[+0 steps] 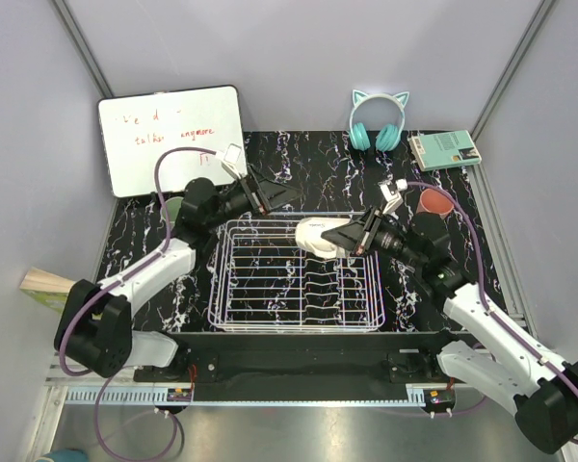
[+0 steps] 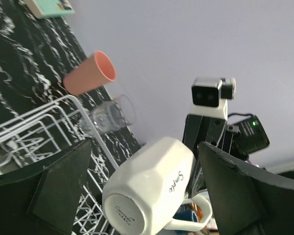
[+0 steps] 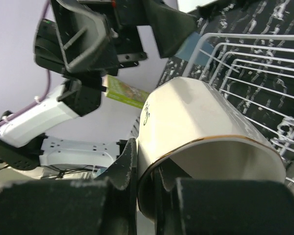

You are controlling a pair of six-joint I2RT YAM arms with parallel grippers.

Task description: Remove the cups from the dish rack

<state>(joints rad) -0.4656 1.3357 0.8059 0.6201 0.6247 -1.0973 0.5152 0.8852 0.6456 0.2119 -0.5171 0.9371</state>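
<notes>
Right claw (image 1: 354, 237) clamped on cream mug (image 1: 316, 234) rim, mug sideways, seemingly just above dish rack (image 1: 270, 289)

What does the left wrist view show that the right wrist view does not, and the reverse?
Only the left wrist view: the pink cup, a clear glass and the right wrist camera. Only the right wrist view: the right fingers clamping the cream mug by its rim, and the left arm. Both: that mug and the dish rack.
</notes>
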